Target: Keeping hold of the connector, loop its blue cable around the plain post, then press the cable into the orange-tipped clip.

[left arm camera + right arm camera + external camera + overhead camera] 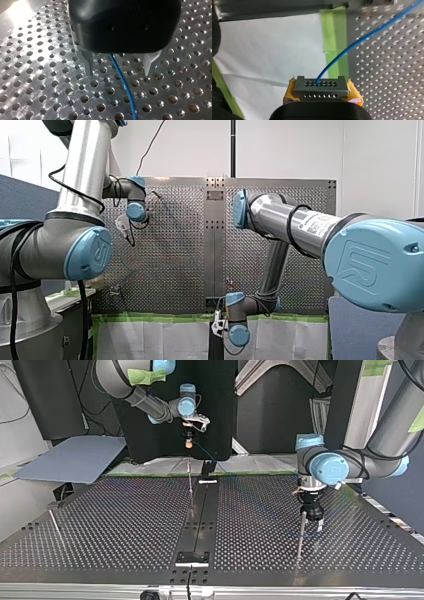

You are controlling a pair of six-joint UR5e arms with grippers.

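Looping is judged pending: connector (321, 86) clamped in right gripper (322, 92), blue cable (123, 83) straddled by spread-fingered left gripper (118, 73), wrap round plain post (301, 535) needed next

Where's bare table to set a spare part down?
Top view: the widest bare patch of the perforated table lies between the thin rod at its left and the black centre rail. A narrower one sits between the rail and the upright post. It is crowded around that post, where my left gripper hovers open over the blue cable.
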